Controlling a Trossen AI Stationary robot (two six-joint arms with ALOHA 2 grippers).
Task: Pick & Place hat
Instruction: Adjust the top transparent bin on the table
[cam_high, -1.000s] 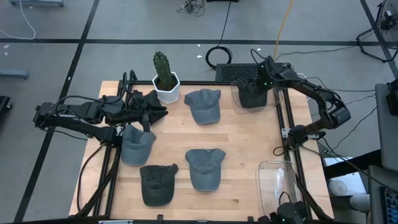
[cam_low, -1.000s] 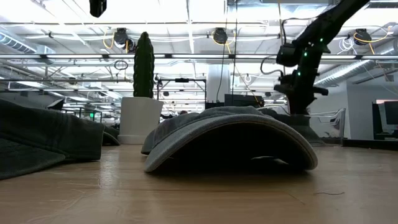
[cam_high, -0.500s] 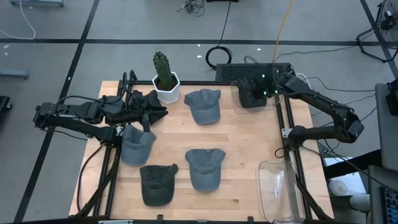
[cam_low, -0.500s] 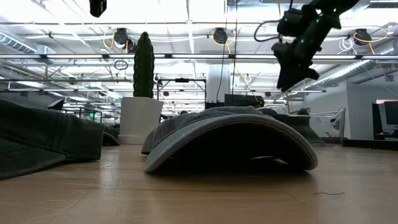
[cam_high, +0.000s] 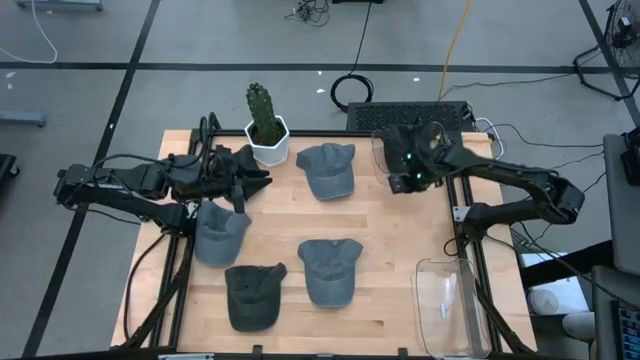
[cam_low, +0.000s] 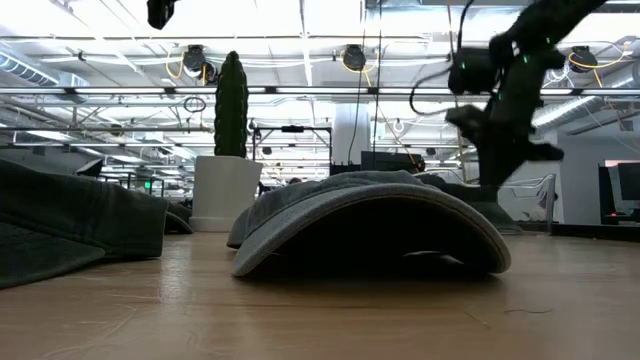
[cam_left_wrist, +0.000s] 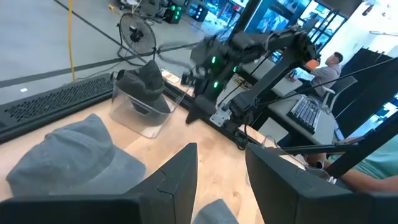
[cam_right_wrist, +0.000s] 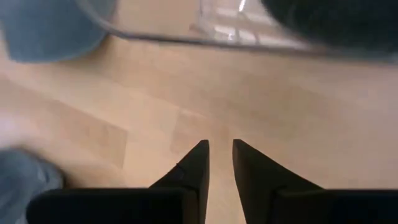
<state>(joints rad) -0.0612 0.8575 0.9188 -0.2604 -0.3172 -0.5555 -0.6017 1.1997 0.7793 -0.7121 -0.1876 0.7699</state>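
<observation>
Right gripper (cam_high: 405, 172), seen from above, hovers over the near rim of a clear bin (cam_high: 383, 150) at the table's back right; it carries nothing, and a dark grey hat (cam_high: 404, 148) sits inside that bin just behind it. Toward the table's middle from this gripper lies a blue-grey cap (cam_high: 328, 169), and farther forward another grey cap (cam_high: 329, 271) and a darker cap (cam_high: 254, 296). Left gripper (cam_high: 255, 180) waits at the far left edge beside a potted cactus (cam_high: 266, 125), with a further grey cap (cam_high: 220, 233) just below it. From table height, the right arm (cam_low: 505, 110) hangs at the upper right behind the broad curved brim of a grey cap (cam_low: 372, 232), which fills the middle; the fingers themselves cannot be made out there. Through the left wrist camera, the left arm's own fingers (cam_left_wrist: 179, 174) stand parted with a clear gap and nothing in it; beyond them the dark hat (cam_left_wrist: 143, 81) rests crown-up in the clear bin (cam_left_wrist: 124, 113), with the right arm just beside it. Through the right wrist camera, the right fingers (cam_right_wrist: 194, 163) stand close together with only a narrow slit between them, empty, above bare wood, and the bin's clear rim (cam_right_wrist: 186, 37) lies just ahead.
</observation>
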